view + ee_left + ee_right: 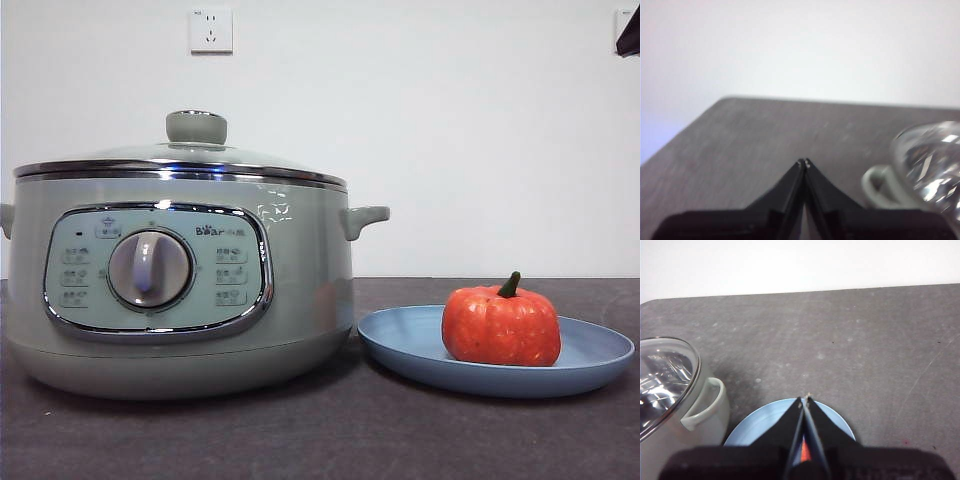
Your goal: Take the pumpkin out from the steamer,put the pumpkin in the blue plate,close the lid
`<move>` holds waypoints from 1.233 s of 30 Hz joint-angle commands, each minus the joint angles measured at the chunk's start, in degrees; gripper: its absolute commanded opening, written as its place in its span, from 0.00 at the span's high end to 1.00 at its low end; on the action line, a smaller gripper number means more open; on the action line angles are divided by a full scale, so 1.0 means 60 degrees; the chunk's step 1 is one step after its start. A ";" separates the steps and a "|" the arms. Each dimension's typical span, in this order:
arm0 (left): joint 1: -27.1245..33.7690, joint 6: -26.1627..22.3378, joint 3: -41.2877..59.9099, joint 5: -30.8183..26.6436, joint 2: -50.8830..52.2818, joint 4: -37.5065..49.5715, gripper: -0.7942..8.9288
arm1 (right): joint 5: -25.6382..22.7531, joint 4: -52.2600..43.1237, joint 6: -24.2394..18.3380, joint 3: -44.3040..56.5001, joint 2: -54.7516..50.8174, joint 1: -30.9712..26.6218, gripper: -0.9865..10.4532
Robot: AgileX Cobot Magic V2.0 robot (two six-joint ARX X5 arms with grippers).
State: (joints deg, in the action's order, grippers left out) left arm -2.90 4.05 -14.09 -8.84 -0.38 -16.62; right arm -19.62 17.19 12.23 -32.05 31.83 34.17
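The sage-green steamer (180, 285) stands on the left of the table with the glass lid (190, 155) seated on it, knob up. The orange-red pumpkin (501, 325) sits upright in the blue plate (600, 355) to the steamer's right. My left gripper (804, 162) is shut and empty, up above the table beside the steamer's side handle (875, 185) and the lid (932, 160). My right gripper (805, 399) is shut and empty, high above the blue plate (752, 427); a sliver of the pumpkin (805, 452) shows between its jaws. The lid (662, 375) shows there too.
A dark grey table (330, 440) carries everything, with a white wall and a socket (211, 30) behind. A black arm tip (629, 35) shows at the top right corner of the front view.
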 commanded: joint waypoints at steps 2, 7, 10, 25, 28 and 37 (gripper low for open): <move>0.0477 -0.0025 0.0845 0.0127 0.0036 0.0295 0.92 | -0.0036 0.0007 0.0055 0.0047 -0.0011 0.0004 0.93; 0.0645 -0.0004 0.1574 0.0426 0.0036 0.0426 0.92 | -0.0040 0.0007 0.0055 0.0047 -0.0015 0.0000 0.93; 0.0645 0.0040 0.1840 0.0546 0.0036 0.0448 0.92 | -0.0040 0.0007 0.0055 0.0047 -0.0015 -0.0004 0.93; 0.0663 0.0612 0.2317 0.0765 0.0036 0.1056 0.92 | -0.0040 0.0007 0.0055 0.0047 -0.0011 -0.0004 0.93; 0.0663 0.0612 0.2317 0.0765 0.0036 0.1056 0.92 | -0.0040 0.0007 0.0055 0.0047 -0.0011 -0.0004 0.93; 0.0663 0.0612 0.2317 0.0765 0.0036 0.1056 0.92 | -0.0040 0.0007 0.0055 0.0047 -0.0015 -0.0004 0.93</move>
State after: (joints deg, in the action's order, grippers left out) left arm 0.84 7.18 -1.06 -4.10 -0.34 -10.48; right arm -19.64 17.54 12.23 -32.05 31.86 34.17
